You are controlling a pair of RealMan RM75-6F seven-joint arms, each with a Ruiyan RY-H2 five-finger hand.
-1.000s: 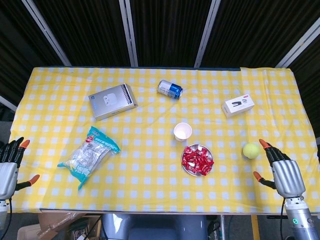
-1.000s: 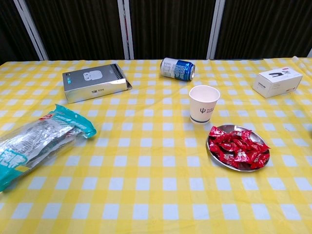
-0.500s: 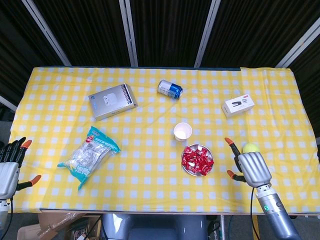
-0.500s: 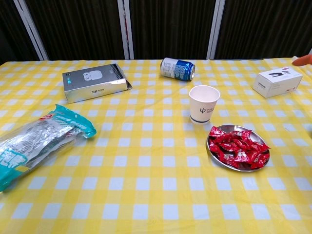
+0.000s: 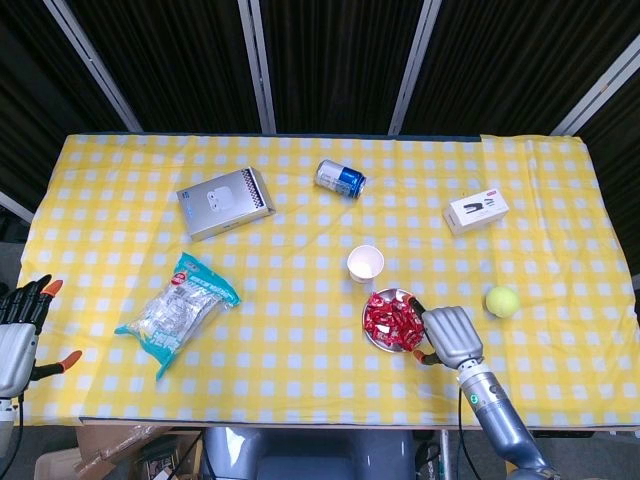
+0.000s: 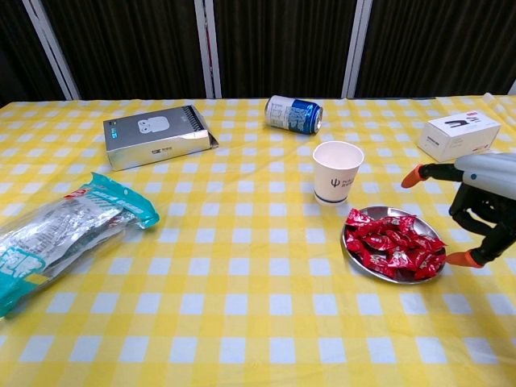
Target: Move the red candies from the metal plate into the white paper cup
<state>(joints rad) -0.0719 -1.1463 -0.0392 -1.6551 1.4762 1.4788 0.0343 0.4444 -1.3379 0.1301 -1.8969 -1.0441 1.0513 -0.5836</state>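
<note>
Red candies (image 5: 393, 319) (image 6: 393, 247) are heaped on the round metal plate (image 5: 373, 337) (image 6: 353, 252) near the table's front. The white paper cup (image 5: 365, 264) (image 6: 336, 172) stands upright just behind the plate. My right hand (image 5: 451, 336) (image 6: 477, 200) hovers at the plate's right edge, fingers apart, holding nothing. In the chest view its orange fingertips (image 6: 413, 176) reach toward the candies without touching them. My left hand (image 5: 17, 338) stays off the table's front left corner, fingers spread and empty; the chest view does not show it.
A tennis ball (image 5: 502, 301) lies right of the plate. A blue can (image 5: 341, 178) on its side, a grey box (image 5: 226, 202), a white box (image 5: 477, 211) and a plastic snack bag (image 5: 176, 313) are spread over the yellow checked cloth (image 5: 300, 330).
My right hand has swept leftward from beside the tennis ball to the plate's right edge and has come into the chest view. The left hand has barely moved.
</note>
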